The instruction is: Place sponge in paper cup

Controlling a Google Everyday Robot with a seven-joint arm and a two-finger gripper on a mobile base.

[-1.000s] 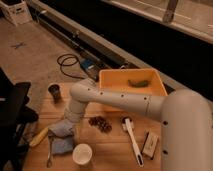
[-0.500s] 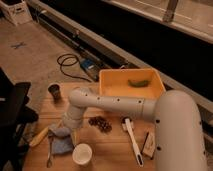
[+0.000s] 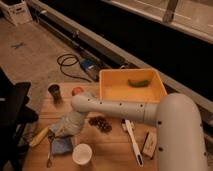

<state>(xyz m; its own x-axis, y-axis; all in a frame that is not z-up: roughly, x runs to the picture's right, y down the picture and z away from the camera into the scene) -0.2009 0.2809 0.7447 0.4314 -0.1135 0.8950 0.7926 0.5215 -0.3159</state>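
Note:
A blue sponge (image 3: 63, 145) lies on the wooden table, left of a white paper cup (image 3: 82, 153) that stands upright near the front edge. My gripper (image 3: 60, 131) is at the end of the white arm (image 3: 115, 109), which reaches in from the right. It hangs directly above the sponge's upper edge, close to it. I cannot tell whether it touches the sponge. The cup looks empty from here.
A yellow bin (image 3: 111, 91) with a green item (image 3: 138, 82) stands at the back. A dark cup (image 3: 55, 91), a red object (image 3: 76, 91), a dark cluster (image 3: 100, 123), a white brush (image 3: 133, 141), a small box (image 3: 149, 144) and a banana (image 3: 39, 136) lie around.
My gripper has come down a little and slightly left towards the sponge. The sponge and the cup have not moved.

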